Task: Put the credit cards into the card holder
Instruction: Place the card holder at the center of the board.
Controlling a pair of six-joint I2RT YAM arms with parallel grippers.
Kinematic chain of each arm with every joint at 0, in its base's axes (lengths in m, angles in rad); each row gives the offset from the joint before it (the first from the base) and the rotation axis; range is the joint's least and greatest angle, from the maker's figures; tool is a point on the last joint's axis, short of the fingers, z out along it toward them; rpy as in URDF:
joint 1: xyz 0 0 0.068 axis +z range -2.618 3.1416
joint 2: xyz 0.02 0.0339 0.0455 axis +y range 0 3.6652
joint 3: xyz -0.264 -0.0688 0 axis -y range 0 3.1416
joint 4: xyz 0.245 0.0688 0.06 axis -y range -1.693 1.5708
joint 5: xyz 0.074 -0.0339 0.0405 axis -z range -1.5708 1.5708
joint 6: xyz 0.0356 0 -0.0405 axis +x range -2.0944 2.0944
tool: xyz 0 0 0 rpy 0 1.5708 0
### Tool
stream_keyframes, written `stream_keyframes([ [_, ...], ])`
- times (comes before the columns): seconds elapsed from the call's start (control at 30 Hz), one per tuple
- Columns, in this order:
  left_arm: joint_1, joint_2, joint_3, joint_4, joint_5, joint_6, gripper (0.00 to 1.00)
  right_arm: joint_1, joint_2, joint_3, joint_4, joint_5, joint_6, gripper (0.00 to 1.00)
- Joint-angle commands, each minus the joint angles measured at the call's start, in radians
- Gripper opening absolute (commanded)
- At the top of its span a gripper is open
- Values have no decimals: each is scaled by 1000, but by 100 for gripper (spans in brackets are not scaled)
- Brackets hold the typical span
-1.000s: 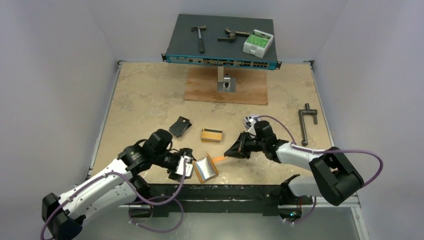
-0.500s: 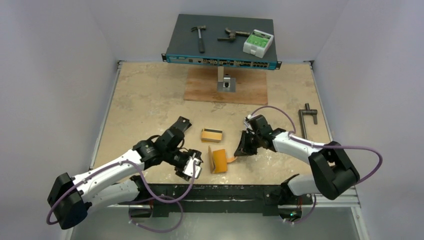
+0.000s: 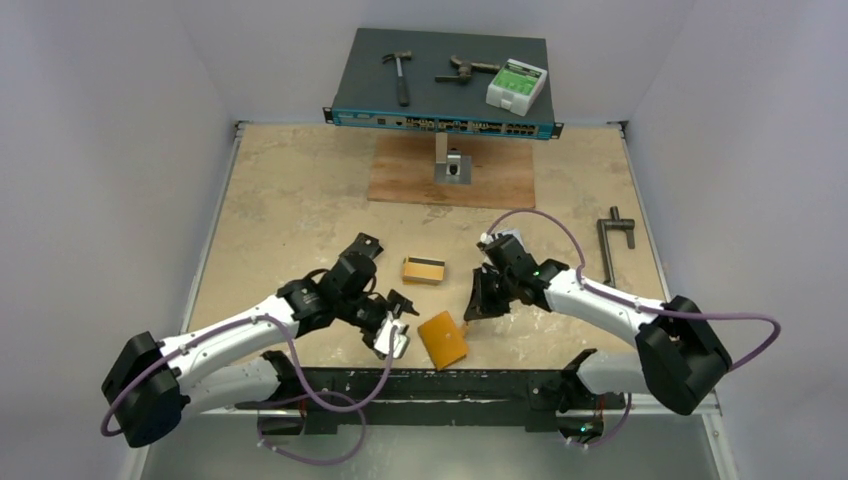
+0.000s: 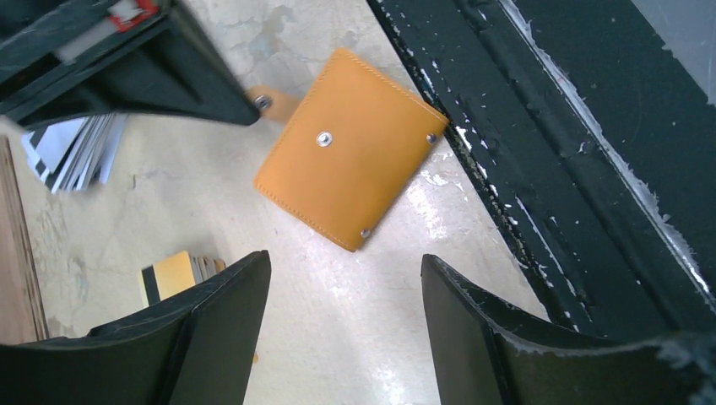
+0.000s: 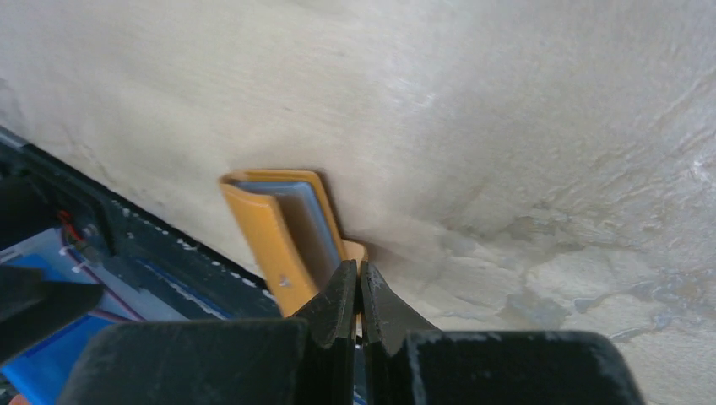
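The card holder (image 3: 443, 339) is an orange wallet held tilted and slightly open near the table's front edge; in the left wrist view the card holder (image 4: 350, 156) shows its snaps. My right gripper (image 3: 477, 301) is shut on its small snap tab (image 5: 355, 251), with the wallet's edge (image 5: 268, 229) just left of the right gripper (image 5: 360, 275). My left gripper (image 3: 398, 330) stands open just left of the wallet, and nothing lies between the fingers of the left gripper (image 4: 346, 278). The credit cards (image 3: 423, 270) sit in a yellow-orange stack behind it, also the credit cards (image 4: 173, 274).
A black folded case (image 3: 362, 246) lies beside the left arm. A wooden board (image 3: 500, 175) with a metal block (image 3: 455, 166) is further back. A network switch (image 3: 440, 110) carries a hammer (image 3: 400, 75) and a green-white box (image 3: 517, 85). A black clamp tool (image 3: 615, 245) lies right.
The card holder was open and upright beside my left gripper, and the wallet has turned and tilted, with the right gripper still on its tab.
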Motion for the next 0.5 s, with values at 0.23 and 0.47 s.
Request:
stream_keyframes([
  [0.23, -90, 149, 121, 30, 77, 249, 72, 46, -115, 109, 32, -92, 29, 0],
  [0.47, -149, 178, 143, 20, 60, 282, 72, 112, -119, 141, 37, -103, 40, 0],
])
